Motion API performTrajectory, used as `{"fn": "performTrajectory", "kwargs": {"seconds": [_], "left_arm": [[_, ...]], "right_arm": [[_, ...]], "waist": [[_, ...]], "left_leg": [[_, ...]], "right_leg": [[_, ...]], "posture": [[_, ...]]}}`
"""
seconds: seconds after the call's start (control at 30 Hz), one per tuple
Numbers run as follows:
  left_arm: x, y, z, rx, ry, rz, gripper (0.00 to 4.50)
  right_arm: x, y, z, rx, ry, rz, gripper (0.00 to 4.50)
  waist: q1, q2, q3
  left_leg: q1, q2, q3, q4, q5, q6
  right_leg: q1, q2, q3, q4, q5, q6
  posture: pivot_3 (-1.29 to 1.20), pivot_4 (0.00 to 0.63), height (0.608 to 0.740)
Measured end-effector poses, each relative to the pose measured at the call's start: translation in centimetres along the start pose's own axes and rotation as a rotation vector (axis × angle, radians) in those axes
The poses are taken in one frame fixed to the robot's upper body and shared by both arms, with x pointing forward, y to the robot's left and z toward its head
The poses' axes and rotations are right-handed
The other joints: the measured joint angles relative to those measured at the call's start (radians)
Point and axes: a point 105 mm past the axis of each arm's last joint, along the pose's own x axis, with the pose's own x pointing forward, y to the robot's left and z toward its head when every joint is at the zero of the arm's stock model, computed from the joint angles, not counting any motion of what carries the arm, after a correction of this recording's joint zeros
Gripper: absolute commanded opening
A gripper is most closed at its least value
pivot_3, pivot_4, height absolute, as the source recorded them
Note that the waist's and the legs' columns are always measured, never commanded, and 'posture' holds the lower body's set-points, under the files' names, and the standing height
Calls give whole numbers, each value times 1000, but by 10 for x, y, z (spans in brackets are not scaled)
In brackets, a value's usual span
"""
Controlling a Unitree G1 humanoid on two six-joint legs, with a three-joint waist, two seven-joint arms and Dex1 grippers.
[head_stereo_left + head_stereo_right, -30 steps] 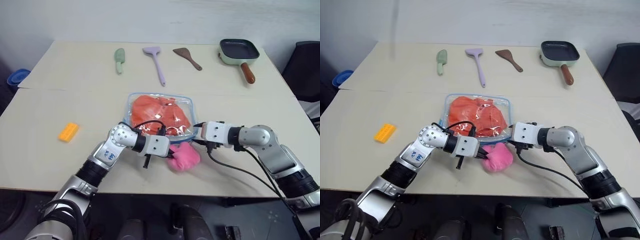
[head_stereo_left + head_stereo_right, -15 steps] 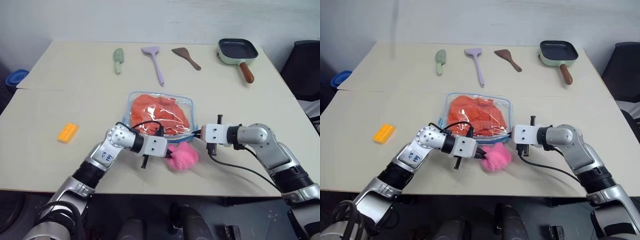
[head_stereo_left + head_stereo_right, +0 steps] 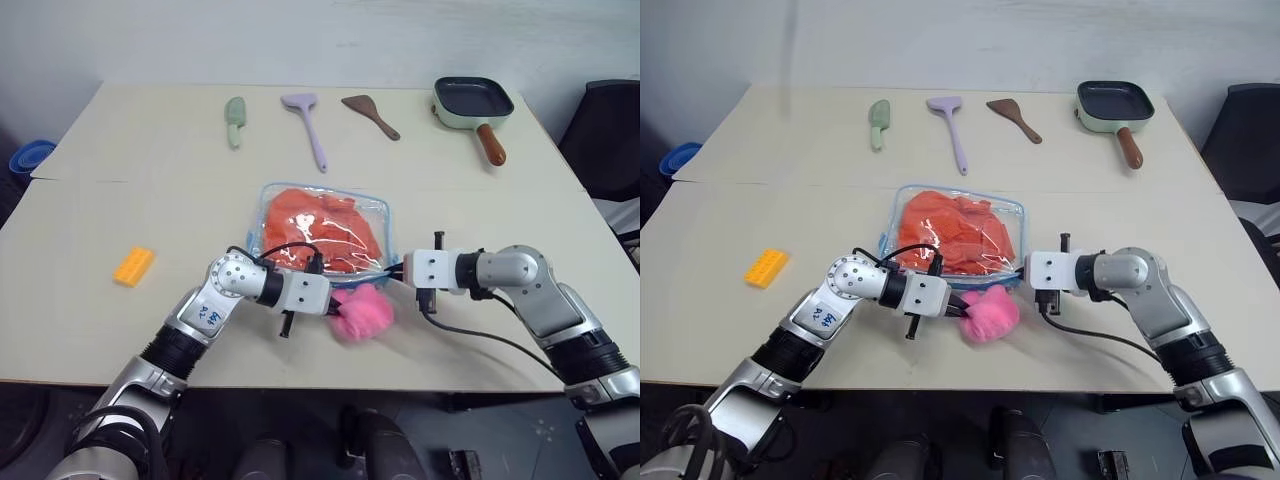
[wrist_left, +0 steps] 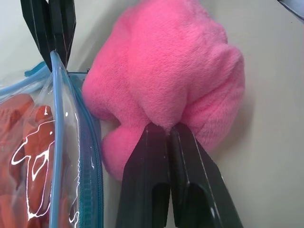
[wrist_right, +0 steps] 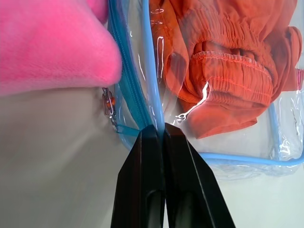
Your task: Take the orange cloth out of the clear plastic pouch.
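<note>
Working left to right with the clear plastic pouch [image 3: 322, 232] as your landmark: far to its left, past the table edge, sits 1 blue round thing [image 3: 27, 157], and nearer on that side lies 1 yellow-orange toy brick [image 3: 134, 266], well apart from the work. Your left gripper [image 4: 169, 127] comes in at the pouch's near edge from the left; its fingers are pressed together with their tips buried in the pink plush [image 3: 989, 313], though whether they grip any fur I cannot tell. I judge that contact deliberate, since the plush lies touching the pouch's near zipper edge, right where you need to work. The orange cloth [image 5: 228, 71] is wholly inside the pouch, bunched, its gathered hem toward the near right corner. At that corner your right gripper [image 5: 157, 129] has its fingers closed on the pouch's light blue trim, just beside the small zipper pull [image 5: 109, 104]; that hold, I judge, is meant to anchor or lift one lip of the mouth so the other hand can reach in. Beyond the pouch, along the far side of the table [image 3: 520, 230], lie 1 green spatula [image 3: 236, 119], 1 lilac slotted turner [image 3: 308, 125], 1 brown wooden spatula [image 3: 370, 113] and 1 square pan [image 3: 474, 103] with a brown handle. In all: 1 pouch, 1 cloth, 1 plush, 1 brick, 3 utensils, 1 pan.
</note>
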Motion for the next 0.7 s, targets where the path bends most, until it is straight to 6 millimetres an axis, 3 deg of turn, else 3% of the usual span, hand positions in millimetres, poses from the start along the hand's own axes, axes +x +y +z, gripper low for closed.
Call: {"fn": "performTrajectory", "kwargs": {"seconds": [0.17, 0.27, 0.57, 0.7], "left_arm": [[0, 0, 0, 3, -1, 1, 0], [0, 0, 0, 6, -2, 1, 0], [1, 1, 0, 6, -4, 2, 0], [1, 1, 0, 8, -5, 2, 0]], "right_arm": [[-3, 1, -2, -7, 11, 26, 9], [-4, 0, -3, 9, 13, 23, 708], [-5, -1, -7, 34, 29, 8, 3730], [-6, -1, -6, -11, 31, 11, 3730]], "waist": [[0, 0, 0], [1, 0, 0], [1, 0, 0], [1, 0, 0]], "left_leg": [[0, 0, 0, 0, 0, 0], [0, 0, 0, 0, 0, 0], [0, 0, 0, 0, 0, 0], [0, 0, 0, 0, 0, 0]], "right_leg": [[0, 0, 0, 0, 0, 0], [0, 0, 0, 0, 0, 0], [0, 0, 0, 0, 0, 0], [0, 0, 0, 0, 0, 0]], "posture": [[0, 150, 740], [0, 150, 740], [0, 150, 740], [0, 150, 740]]}}
